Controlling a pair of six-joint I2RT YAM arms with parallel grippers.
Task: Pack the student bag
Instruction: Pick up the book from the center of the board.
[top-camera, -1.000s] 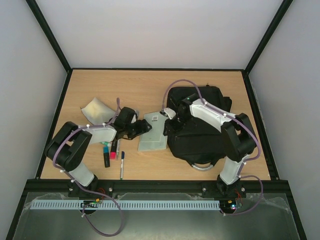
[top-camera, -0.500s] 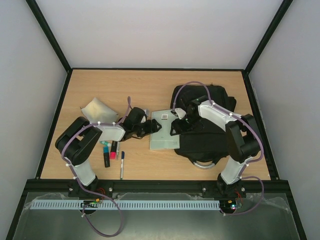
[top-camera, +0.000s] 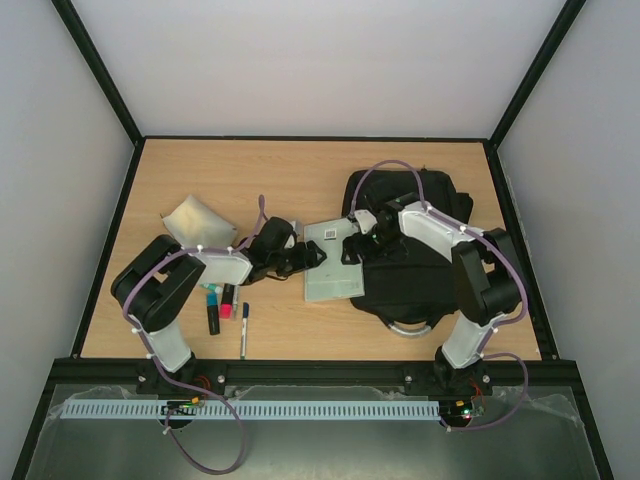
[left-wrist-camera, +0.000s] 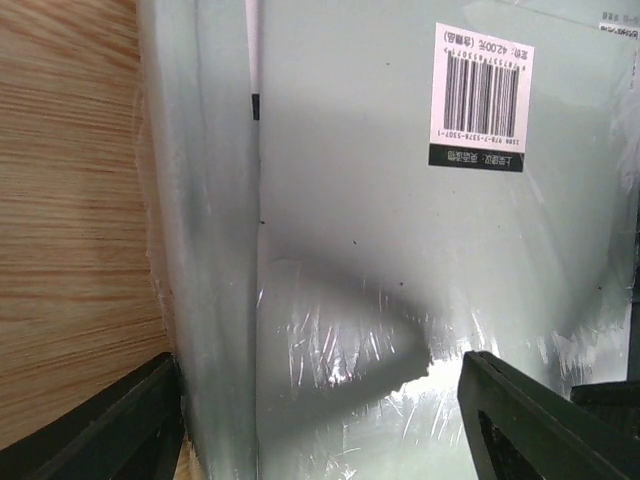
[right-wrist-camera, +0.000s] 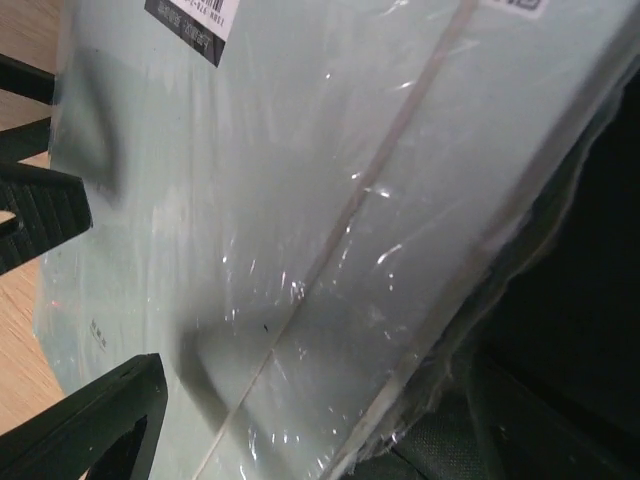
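Book (top-camera: 333, 265) is laid along student bag's (top-camera: 410, 285) left edge. Left fingers (left-wrist-camera: 530, 420) are spread farther left; right fingers' (right-wrist-camera: 100, 420) state cannot be told.

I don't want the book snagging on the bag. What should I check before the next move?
1. Book right edge lying on the student bag: ok.
2. Bag opening wide enough for the book: cannot tell.
3. Left gripper open, astride the book's left edge: ok.
4. Right gripper open over the cover: ok.
5. Right fingers clear of the plastic wrap: cannot tell.
6. Pens packed: not ok, lying on the table.
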